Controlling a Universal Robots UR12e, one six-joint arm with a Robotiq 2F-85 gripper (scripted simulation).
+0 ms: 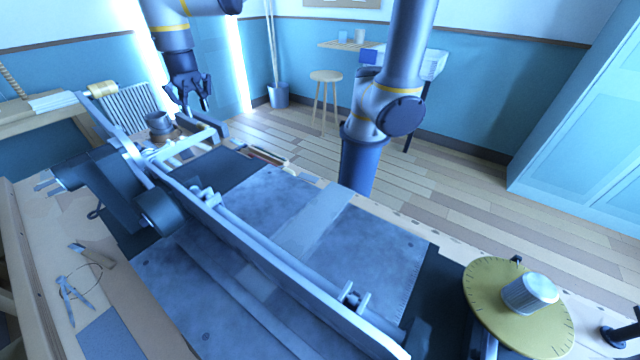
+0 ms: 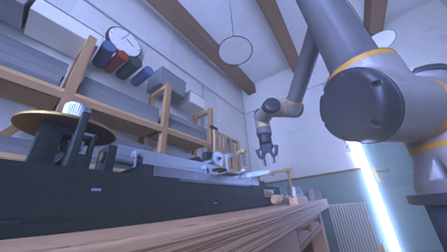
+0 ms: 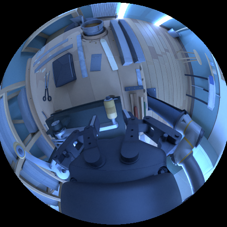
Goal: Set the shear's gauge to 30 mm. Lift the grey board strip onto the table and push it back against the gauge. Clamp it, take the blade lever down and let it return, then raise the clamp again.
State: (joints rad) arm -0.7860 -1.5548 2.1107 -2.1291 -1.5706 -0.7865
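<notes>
The grey board strip (image 1: 310, 212) lies flat on the shear's table (image 1: 280, 220), running back under the long clamp bar (image 1: 260, 245). The blade lever (image 1: 112, 127) stands raised at the far end, its yellow grip (image 1: 102, 89) (image 3: 110, 109) at the top. My gripper (image 1: 189, 97) (image 2: 266, 158) (image 3: 111, 125) hangs in the air above the far end of the shear, right of the yellow grip and above the clamp handle (image 1: 192, 137). It is open and holds nothing. The yellow gauge dial (image 1: 517, 312) with its metal knob (image 1: 529, 292) sits at the near right corner.
A grey pot (image 1: 160, 125) (image 3: 92, 26) stands on the bench just behind the shear's far end. Scissors (image 3: 46, 87), board offcuts and long strips (image 3: 127, 42) lie on the bench beyond. The arm's base column (image 1: 367, 150) rises beside the table's right edge.
</notes>
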